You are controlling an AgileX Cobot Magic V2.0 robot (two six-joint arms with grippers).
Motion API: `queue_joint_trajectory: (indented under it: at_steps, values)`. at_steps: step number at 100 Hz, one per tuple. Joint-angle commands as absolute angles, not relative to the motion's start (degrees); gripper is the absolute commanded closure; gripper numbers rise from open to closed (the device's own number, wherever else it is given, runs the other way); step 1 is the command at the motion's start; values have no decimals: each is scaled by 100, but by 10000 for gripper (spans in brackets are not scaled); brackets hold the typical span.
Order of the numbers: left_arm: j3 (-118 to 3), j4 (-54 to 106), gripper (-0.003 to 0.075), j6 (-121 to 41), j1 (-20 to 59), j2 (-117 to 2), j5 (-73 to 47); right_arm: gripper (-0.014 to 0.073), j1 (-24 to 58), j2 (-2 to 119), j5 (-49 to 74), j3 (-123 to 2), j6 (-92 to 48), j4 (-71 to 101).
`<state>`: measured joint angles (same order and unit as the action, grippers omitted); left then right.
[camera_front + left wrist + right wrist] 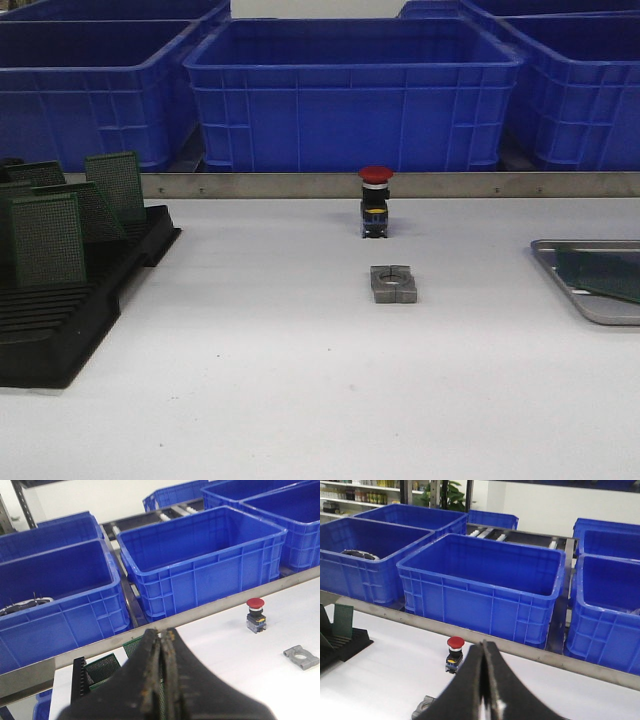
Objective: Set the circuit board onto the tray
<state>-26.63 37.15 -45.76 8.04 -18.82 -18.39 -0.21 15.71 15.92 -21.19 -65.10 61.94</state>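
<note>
Both grippers are shut on nothing: left gripper [162, 680] has its jaws pressed together above the rack, right gripper [485, 685] likewise over bare table. Neither shows in the front view, and both are still moving, high up. Nearest, centre frame, lies a grey clamp block [393, 283], with a red button [375, 201] just behind it. At lower left, boards [47, 240] stand upright in the black rack [60, 330], slotted for easy picking. At the right edge the tray [560, 262] already holds one board [600, 272], lying flat. Blue bins [350, 95] line the back.
</note>
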Motion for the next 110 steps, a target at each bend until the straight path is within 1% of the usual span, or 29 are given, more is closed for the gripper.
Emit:
queue_joint_trajectory:
  at_steps: [1, 12, 26, 110]
  values:
    - [-2560, 3877, 741, -4503, 795, -1454, -1436, 706, -17, 1019, 1440, -2000, -6562, 6346]
    - [-2276, 3887, 741, -4503, 795, -912, -1376, 706, -17, 386, 1536, -1784, -6562, 6346]
    - [-2096, 3887, 741, -4503, 795, -509, -1311, 706, -17, -10, 1618, -1676, -6562, 6346]
    - [-2016, 3887, 741, -4503, 795, -424, -1323, 706, -17, -25, 1623, -1676, -6562, 6346]
